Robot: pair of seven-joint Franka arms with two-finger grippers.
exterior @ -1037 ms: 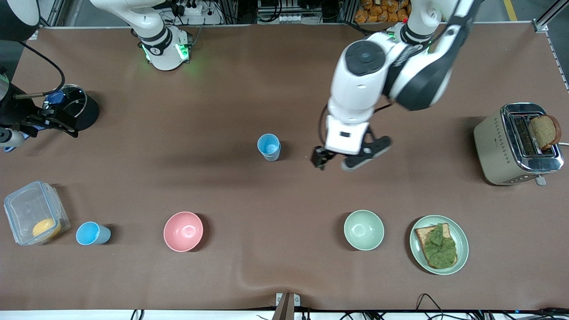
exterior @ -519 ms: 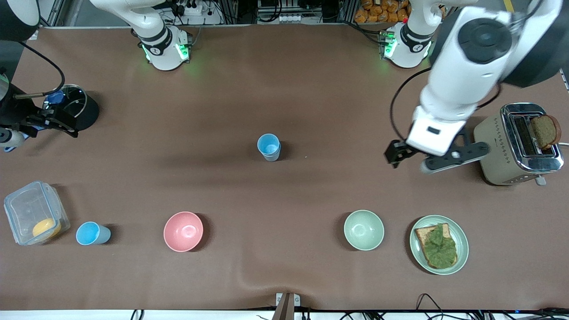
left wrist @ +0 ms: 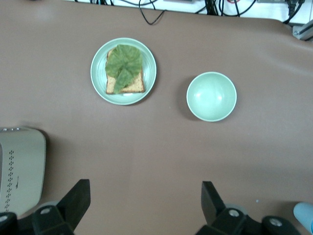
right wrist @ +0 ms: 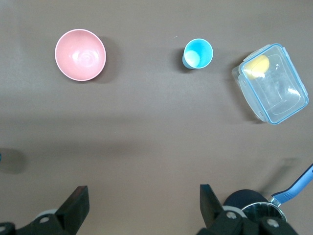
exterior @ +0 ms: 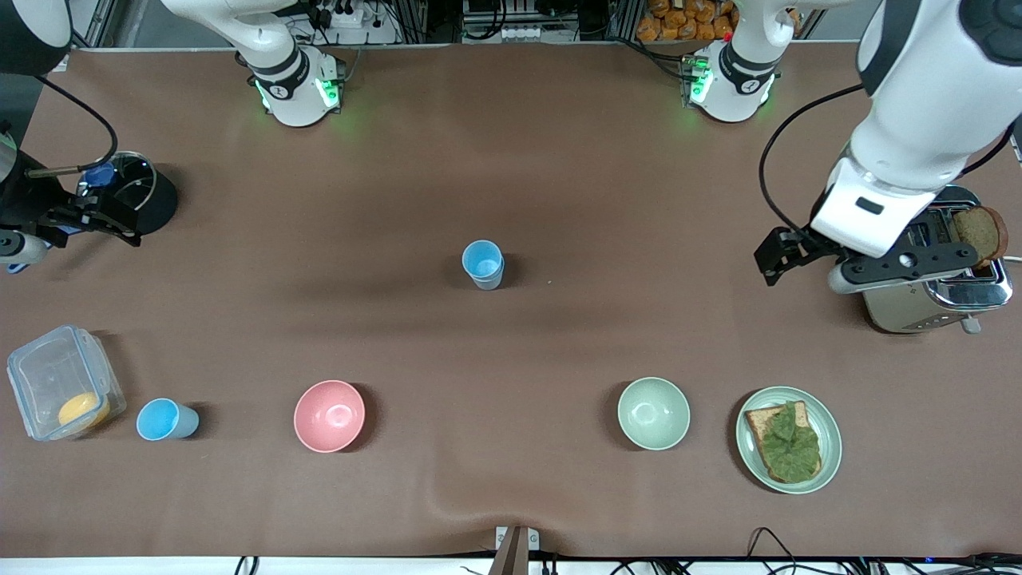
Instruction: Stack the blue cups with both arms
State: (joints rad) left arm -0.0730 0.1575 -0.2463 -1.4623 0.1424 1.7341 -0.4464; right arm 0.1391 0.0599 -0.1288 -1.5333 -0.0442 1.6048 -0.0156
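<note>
One blue cup (exterior: 483, 263) stands upright at the middle of the table; its edge shows in the left wrist view (left wrist: 305, 215). A second blue cup (exterior: 166, 420) stands beside the clear container toward the right arm's end, nearer the front camera; it also shows in the right wrist view (right wrist: 198, 53). My left gripper (exterior: 902, 267) (left wrist: 144, 200) is open and empty, up in the air over the toaster's edge. My right gripper (exterior: 96, 217) (right wrist: 144, 203) is open and empty, over the table beside the black pot. Neither gripper touches a cup.
A toaster (exterior: 886, 311) with a bread slice (exterior: 978, 231) stands at the left arm's end. A plate (exterior: 830, 423) of toast with lettuce, a pale green bowl (exterior: 653, 413) and a pink bowl (exterior: 329, 415) line the near side. There is also a clear container (exterior: 64, 375) and a black pot (exterior: 152, 200).
My left arm has swung away from beside the middle cup toward the toaster at its own end of the table. The right arm and both cups have not moved.
</note>
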